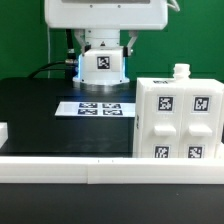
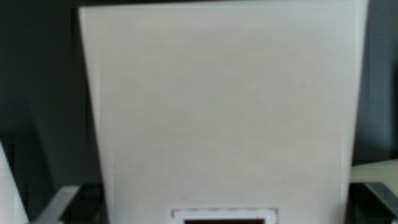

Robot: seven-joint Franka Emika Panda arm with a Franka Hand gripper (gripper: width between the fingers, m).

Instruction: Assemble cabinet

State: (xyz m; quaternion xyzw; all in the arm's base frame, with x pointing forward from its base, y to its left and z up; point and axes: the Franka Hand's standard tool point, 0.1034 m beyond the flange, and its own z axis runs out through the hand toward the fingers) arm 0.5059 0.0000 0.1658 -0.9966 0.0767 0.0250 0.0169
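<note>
The cabinet body (image 1: 178,118), a large white box with several black-and-white tags on its front, stands at the exterior view's right, near the front rail. My gripper (image 1: 102,72) hangs at the back centre, above the table. It holds a chunky white tagged block. In the wrist view this block (image 2: 214,110) fills most of the picture between my fingers, with a dark tag edge low down. The gripper (image 2: 222,206) shows above it in the exterior view.
The marker board (image 1: 97,107) lies flat on the black table below the gripper. A white rail (image 1: 60,166) runs along the front edge. A small white piece (image 1: 3,132) sits at the exterior view's far left.
</note>
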